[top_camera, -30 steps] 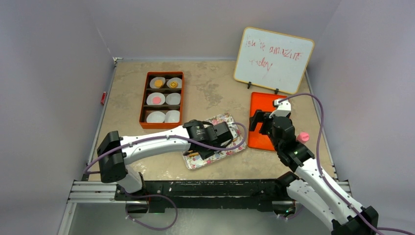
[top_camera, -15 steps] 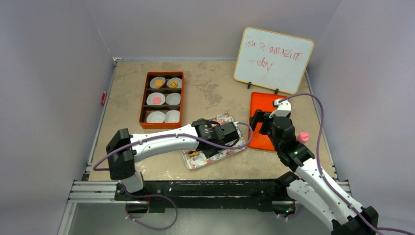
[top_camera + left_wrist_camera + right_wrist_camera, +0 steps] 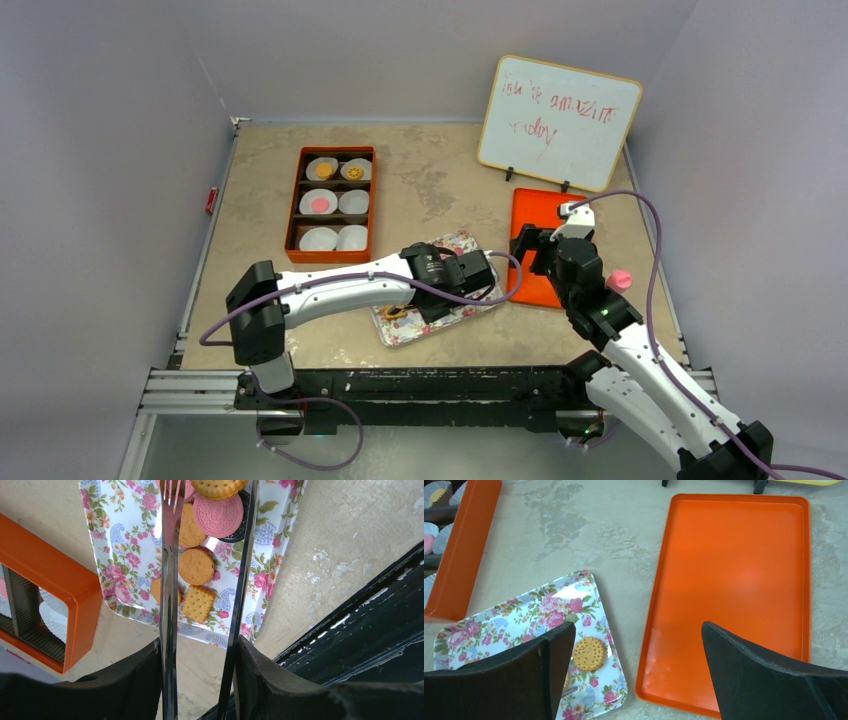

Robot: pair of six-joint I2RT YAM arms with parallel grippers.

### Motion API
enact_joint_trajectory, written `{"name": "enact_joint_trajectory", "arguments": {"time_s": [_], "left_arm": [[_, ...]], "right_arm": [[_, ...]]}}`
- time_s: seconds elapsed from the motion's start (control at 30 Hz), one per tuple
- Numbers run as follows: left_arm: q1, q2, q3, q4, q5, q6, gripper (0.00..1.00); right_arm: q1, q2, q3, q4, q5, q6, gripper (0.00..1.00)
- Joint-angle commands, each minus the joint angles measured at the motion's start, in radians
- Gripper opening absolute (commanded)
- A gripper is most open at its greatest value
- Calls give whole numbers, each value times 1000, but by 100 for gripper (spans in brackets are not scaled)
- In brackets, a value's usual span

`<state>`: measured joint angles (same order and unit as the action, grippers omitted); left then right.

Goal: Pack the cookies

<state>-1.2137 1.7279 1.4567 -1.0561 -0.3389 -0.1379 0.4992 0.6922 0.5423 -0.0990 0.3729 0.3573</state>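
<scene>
**Rightward shift of your left gripper (image 3: 199, 652)**

Clamped on metal tongs (image 3: 169, 605), tips apart, it hovers over the cookies (image 3: 196, 566) on the floral rectangular tray (image 3: 125, 555). Farther right, the jaws of your right gripper (image 3: 638, 630) gape above the flat orange plastic tray (image 3: 734, 570).

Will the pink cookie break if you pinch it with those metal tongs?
Probably, if squeezed hard: the pink cookie looks thin and crisp, and the tongs are bare metal. It is likely light, so a gentle pinch should lift it. It overlaps other cookies, so it may slide when nudged.
</scene>
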Motion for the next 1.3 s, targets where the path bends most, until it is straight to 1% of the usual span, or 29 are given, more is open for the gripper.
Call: {"name": "enact_joint_trajectory", "arguments": {"time_s": [0.0, 0.13, 0.57, 0.77, 0.87, 1.07, 1.27], "left_arm": [[-6, 5, 45, -15, 0, 0, 46], [-6, 8, 48, -12, -1, 0, 45], [-6, -15, 66, -2, -12, -6, 32], [-4, -58, 57, 12, -58, -25, 30], [0, -86, 46, 27, -112, -47, 28], [59, -160, 7, 78, -189, -91, 26], [182, -247, -48, 138, -202, -96, 26]], "right_arm": [[1, -8, 11, 35, 9, -2, 99], [1, -11, 7, 35, 8, -2, 99], [2, -30, 3, 24, 19, -4, 99], [1, -32, 4, 24, 15, -1, 99], [1, -31, 6, 22, 14, 0, 99], [1, -36, 10, 18, 15, -2, 99], [1, -41, 12, 13, 15, -3, 99]]}}
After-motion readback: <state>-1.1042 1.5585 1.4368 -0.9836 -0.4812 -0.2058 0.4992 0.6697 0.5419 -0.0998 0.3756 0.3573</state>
